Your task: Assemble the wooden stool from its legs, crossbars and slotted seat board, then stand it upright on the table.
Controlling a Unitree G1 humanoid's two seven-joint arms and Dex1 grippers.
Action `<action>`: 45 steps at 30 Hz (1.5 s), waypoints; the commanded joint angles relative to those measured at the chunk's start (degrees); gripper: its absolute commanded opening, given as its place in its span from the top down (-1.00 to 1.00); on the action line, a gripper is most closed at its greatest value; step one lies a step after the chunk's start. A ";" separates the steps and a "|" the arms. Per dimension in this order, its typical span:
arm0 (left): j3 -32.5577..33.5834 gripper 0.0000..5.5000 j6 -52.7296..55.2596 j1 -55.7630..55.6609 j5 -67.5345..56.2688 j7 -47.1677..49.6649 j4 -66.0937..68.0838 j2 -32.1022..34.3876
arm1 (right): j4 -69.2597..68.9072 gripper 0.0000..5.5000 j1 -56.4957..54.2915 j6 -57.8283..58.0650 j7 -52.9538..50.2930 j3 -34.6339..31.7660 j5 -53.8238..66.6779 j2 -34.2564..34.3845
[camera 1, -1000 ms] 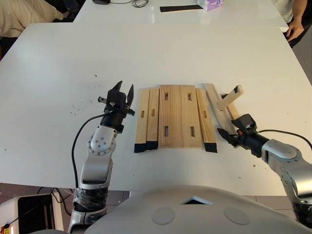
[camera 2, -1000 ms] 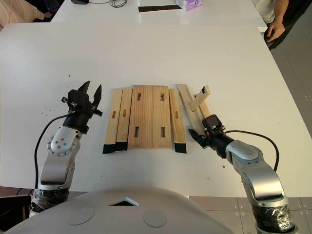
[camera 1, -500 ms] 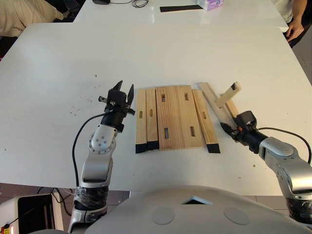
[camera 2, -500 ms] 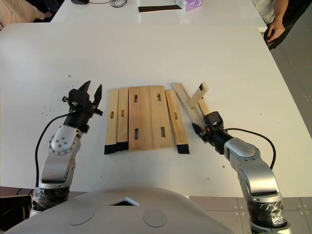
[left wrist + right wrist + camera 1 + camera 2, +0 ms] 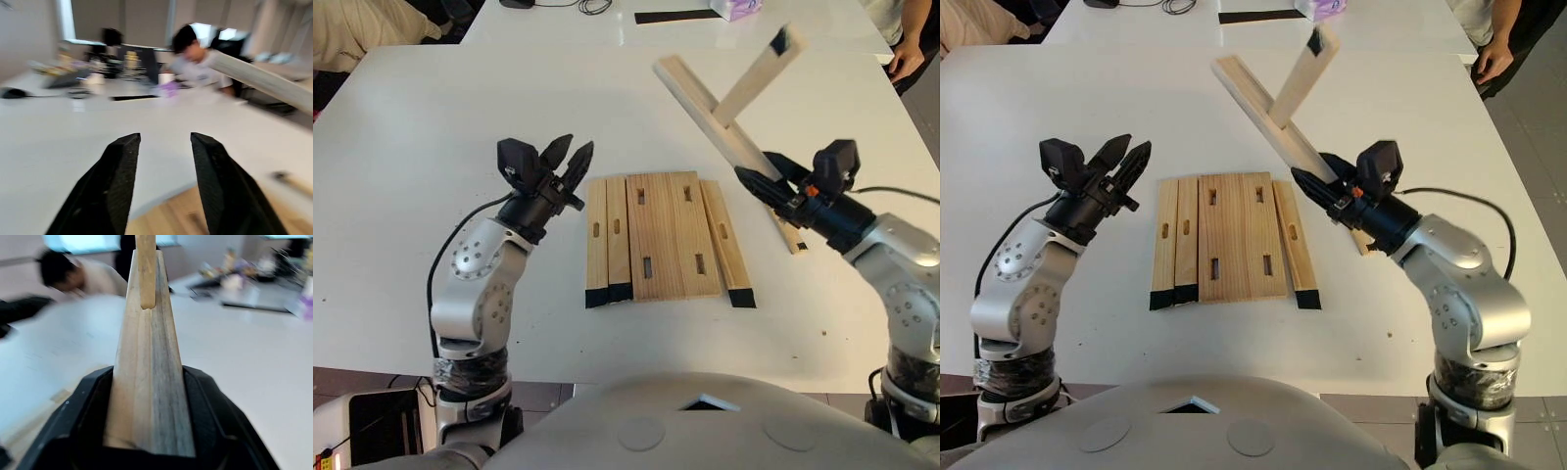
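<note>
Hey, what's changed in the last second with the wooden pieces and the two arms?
The right gripper, shut on the long pale wooden leg with a short crossbar stuck in it, has lifted it off the white table, slanting up and away. The left gripper rose, open. The slotted seat board and flat legs beside it shifted slightly.

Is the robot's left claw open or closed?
Open. The left gripper shows a wide gap between its two black fingers, and nothing is held there.

The right hand (image 5: 1320, 186) clamps a crossbar-fitted leg (image 5: 1252, 101) tilted above the table (image 5: 1430, 108).
</note>
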 commanded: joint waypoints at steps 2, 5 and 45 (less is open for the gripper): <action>-1.62 -0.05 9.28 -0.97 -17.79 -7.49 -5.30 4.31 | 3.51 0.25 -6.24 7.49 8.42 -2.22 14.72 -6.34; -3.17 -0.06 10.99 -0.02 -25.59 -12.46 -6.95 5.62 | 6.18 0.25 -7.23 9.03 14.72 -0.50 17.26 -10.29; -3.19 -0.06 6.06 -8.88 -43.18 -7.09 -1.83 7.85 | 7.62 0.25 -10.16 13.19 13.48 3.46 37.27 -11.68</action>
